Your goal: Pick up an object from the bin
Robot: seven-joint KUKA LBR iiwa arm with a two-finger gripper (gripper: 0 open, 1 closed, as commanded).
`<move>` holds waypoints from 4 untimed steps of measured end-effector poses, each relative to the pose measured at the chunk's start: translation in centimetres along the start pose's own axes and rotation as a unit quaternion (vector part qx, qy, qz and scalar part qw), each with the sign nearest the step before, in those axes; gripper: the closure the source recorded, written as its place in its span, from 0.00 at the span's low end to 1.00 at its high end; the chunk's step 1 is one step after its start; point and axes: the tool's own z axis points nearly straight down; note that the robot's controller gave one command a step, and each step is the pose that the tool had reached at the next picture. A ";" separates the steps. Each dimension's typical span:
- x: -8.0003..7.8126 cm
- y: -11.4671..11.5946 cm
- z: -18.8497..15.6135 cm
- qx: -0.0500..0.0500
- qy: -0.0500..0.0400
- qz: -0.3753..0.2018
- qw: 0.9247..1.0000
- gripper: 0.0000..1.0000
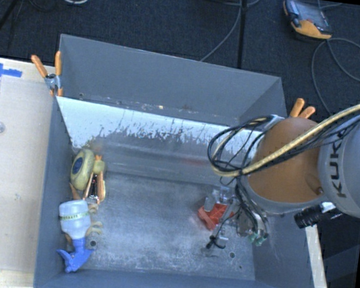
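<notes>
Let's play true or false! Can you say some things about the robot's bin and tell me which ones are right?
1. The gripper is down in the bin, on the view's right side. True.
2. The blue toy lies right under the gripper. False: it lies across the bin, in the near left corner.
3. A red thing lies close beside the gripper. True.
4. The red thing is part of the heap. False: the heap lies along the left wall, and the red thing lies apart from it on the right.
</notes>
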 end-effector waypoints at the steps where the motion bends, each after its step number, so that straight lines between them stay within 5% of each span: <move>1: 0.4 0.0 3.1 0.000 -0.005 0.066 0.998 0.00; 2: -1.5 -2.5 4.4 0.000 0.005 0.016 1.000 0.00; 3: -4.5 -5.4 1.0 0.000 -0.003 0.040 0.999 0.00; 4: -7.4 -7.6 2.9 0.000 -0.005 0.074 0.997 0.00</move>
